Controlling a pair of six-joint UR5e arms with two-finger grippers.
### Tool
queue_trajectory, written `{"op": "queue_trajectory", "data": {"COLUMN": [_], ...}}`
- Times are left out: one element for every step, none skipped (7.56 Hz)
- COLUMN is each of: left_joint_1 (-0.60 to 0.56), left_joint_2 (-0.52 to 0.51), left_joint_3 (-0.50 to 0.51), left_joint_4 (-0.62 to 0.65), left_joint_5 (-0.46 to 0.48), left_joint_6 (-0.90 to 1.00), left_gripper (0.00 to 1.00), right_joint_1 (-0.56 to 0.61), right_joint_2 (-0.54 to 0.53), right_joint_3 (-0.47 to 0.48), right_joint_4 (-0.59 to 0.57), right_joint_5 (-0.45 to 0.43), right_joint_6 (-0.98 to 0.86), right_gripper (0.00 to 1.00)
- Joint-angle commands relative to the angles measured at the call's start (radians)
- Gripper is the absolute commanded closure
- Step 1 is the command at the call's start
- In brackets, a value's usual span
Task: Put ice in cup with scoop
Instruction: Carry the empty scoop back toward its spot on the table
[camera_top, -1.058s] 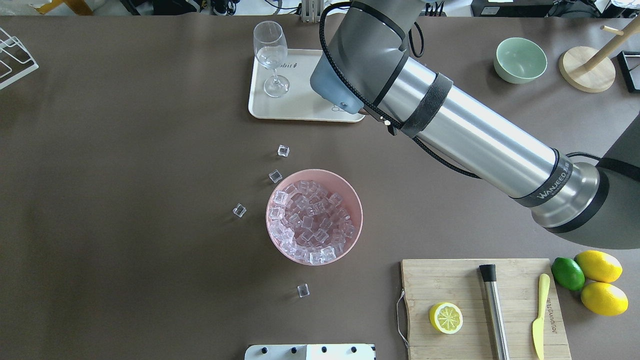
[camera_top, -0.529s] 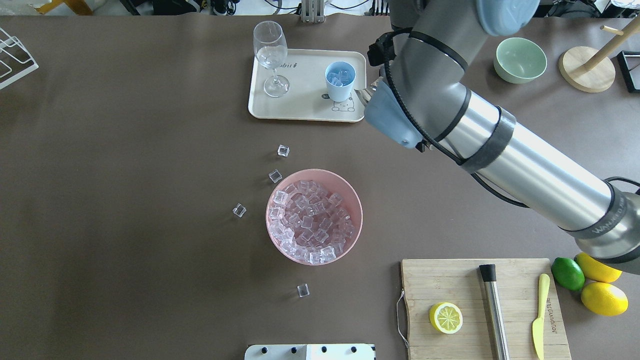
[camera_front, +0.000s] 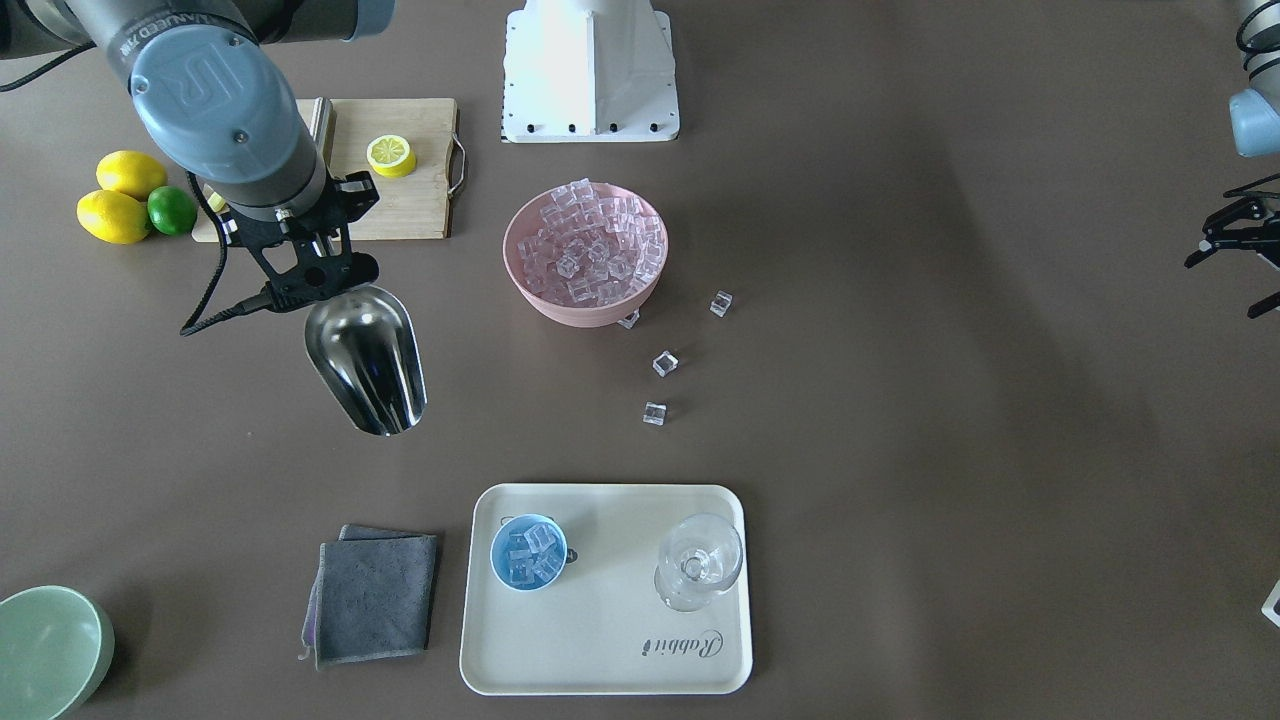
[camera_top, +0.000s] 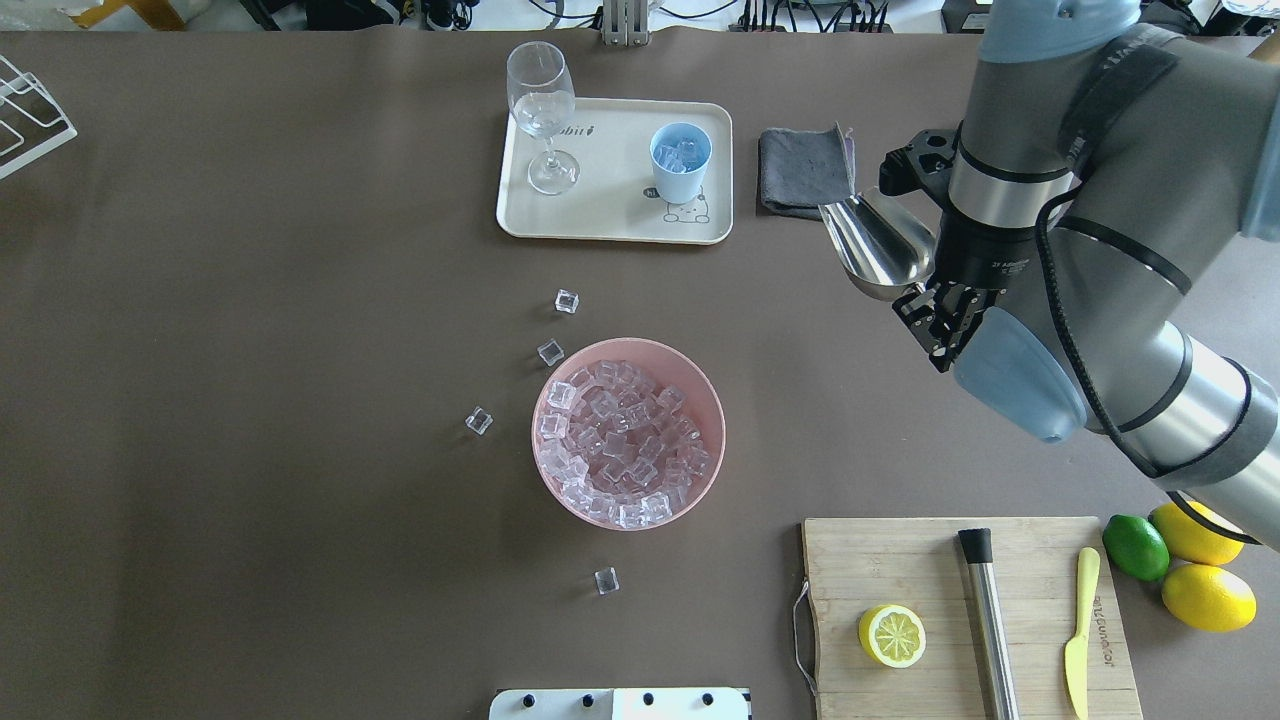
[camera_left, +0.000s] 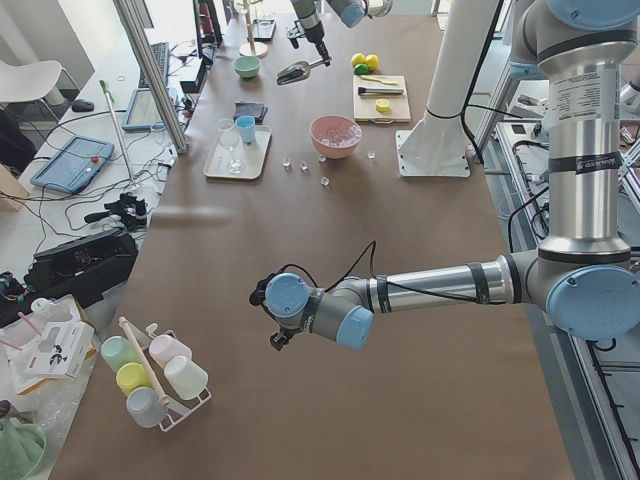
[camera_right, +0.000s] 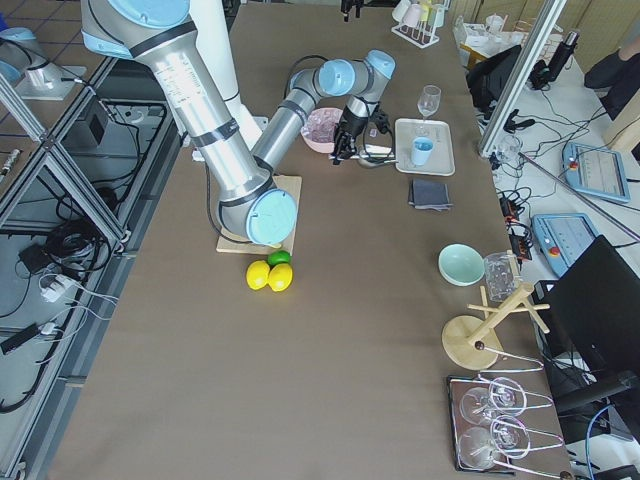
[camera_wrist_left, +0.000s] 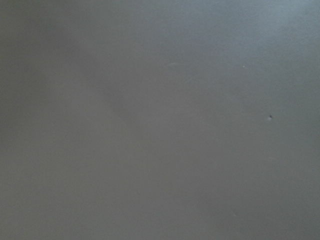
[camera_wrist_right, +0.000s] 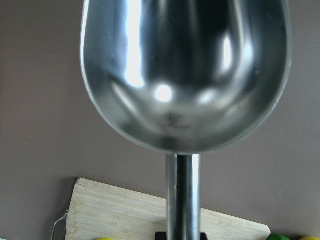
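My right gripper (camera_front: 318, 278) is shut on the rod handle of the shiny steel scoop (camera_front: 366, 362). It holds the scoop in the air, right of the tray and beside the grey cloth, as the overhead view (camera_top: 876, 243) shows. The trough is empty in the right wrist view (camera_wrist_right: 185, 75). The light-blue cup (camera_top: 680, 160) stands on the tray and has several ice cubes in it (camera_front: 528, 551). More ice (camera_top: 622, 442) fills the pink bowl (camera_front: 585, 308). My left gripper (camera_front: 1222, 288) is open and empty, far off at the table's other end.
Loose cubes (camera_top: 567, 301) lie on the table around the bowl. A stemmed glass (camera_top: 541, 112) stands on the cream tray (camera_top: 610, 225). A grey cloth (camera_top: 797, 172) lies right of it. A cutting board (camera_top: 1020, 560) with a lemon half, steel cylinder and knife is front right.
My right arm has swung away from over the tray, to the right and back toward me, taking the scoop along. The cup has come into view with ice in it.
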Motion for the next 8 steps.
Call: {"op": "queue_trajectory", "data": {"left_joint_1": [-0.045,-0.051,-0.053,-0.058,-0.062,-0.067,-0.074,-0.081], "left_joint_2": [0.002,0.002,0.001,0.001,0.001,0.001,0.001,0.007], "left_joint_3": [-0.034,-0.051,-0.056,-0.057,-0.060,-0.065,-0.077,-0.091], "left_joint_4": [0.224,0.293,0.359,0.411,0.484,0.509,0.519,0.522], "left_joint_5": [0.002,0.004,0.007,0.025,0.036,0.048,0.076,0.096], "left_joint_6": [-0.001,-0.001,-0.001,-0.001,-0.001,-0.003,-0.047,-0.100], "left_gripper": [0.02,0.02,0.02,0.02,0.02,0.02,0.02,0.02], "right_joint_1": [0.005,-0.012,-0.030,-0.050,-0.064,-0.093,-0.113,-0.130], "right_joint_2": [-0.164,-0.233,-0.291,-0.305,-0.322,-0.350,-0.367,-0.368], "right_joint_3": [0.032,0.015,0.013,-0.005,-0.007,-0.010,-0.024,-0.049], "right_joint_4": [0.240,0.380,0.462,0.496,0.510,0.562,0.620,0.666], "right_joint_5": [0.039,0.042,0.059,0.068,0.079,0.076,0.071,0.060], "right_joint_6": [0.233,0.322,0.388,0.468,0.498,0.531,0.574,0.602], "right_gripper": [1.00,1.00,1.00,1.00,1.00,1.00,1.00,1.00]}}
